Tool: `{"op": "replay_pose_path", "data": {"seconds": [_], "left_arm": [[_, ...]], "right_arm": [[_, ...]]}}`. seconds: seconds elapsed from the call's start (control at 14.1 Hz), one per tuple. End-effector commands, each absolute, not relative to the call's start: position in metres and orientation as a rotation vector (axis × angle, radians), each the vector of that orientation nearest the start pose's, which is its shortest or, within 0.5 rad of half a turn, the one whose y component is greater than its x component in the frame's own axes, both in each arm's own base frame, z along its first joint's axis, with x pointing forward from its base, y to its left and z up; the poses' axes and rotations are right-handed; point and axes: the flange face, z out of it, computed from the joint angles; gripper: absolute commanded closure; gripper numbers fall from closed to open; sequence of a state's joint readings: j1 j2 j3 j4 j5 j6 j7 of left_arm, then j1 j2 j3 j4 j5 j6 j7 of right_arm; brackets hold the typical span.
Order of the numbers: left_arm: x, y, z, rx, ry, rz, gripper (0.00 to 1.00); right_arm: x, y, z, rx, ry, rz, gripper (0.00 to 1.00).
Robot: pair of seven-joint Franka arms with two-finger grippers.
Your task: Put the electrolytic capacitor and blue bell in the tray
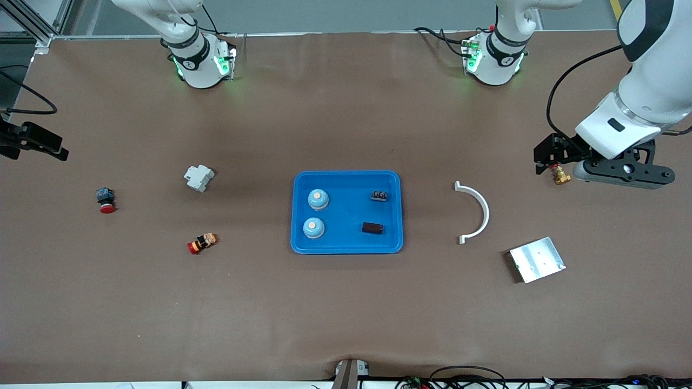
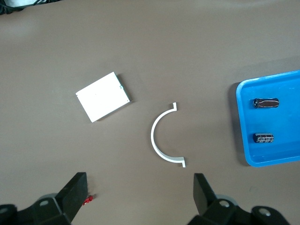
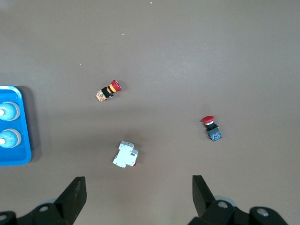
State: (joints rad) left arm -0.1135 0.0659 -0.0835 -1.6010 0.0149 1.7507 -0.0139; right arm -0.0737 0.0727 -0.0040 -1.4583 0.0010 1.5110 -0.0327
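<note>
The bright blue tray point(image 1: 346, 246) lies mid-table. In it are two blue bells with pale tops point(image 1: 318, 199) point(image 1: 313, 227), a dark capacitor lying on its side point(image 1: 373, 228) and a small striped dark part point(image 1: 379, 195). The tray's end with the capacitor point(image 2: 266, 102) shows in the left wrist view point(image 2: 243, 140). The bells point(image 3: 7, 111) show in the right wrist view. My left gripper point(image 1: 551, 156) point(image 2: 136, 197) is open and empty, high over the left arm's end of the table. My right gripper point(image 1: 38, 145) point(image 3: 136, 197) is open and empty, high at the right arm's end.
A white curved bracket point(image 1: 476, 210), a metal plate point(image 1: 537, 259) and a brass valve point(image 1: 561, 175) lie toward the left arm's end. A white breaker point(image 1: 199, 177), a red push button point(image 1: 106, 201) and a red-orange button point(image 1: 201, 243) lie toward the right arm's end.
</note>
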Motion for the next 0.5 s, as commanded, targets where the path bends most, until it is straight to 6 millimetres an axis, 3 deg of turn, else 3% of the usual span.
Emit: {"op": "replay_pose_path", "data": {"seconds": [0.0,0.43], "left_arm": [[0.5715,-0.1078,0.5946,-3.121,0.312,-0.122,0.0],[0.5712,-0.1068,0.5922,-3.121,0.303,-0.105,0.0]], "right_arm": [[0.5646,-0.0475,0.6367,-3.146,0.061,0.03,0.0],[0.5642,-0.0465,0.6376,-3.145,0.061,0.027,0.0]]}}
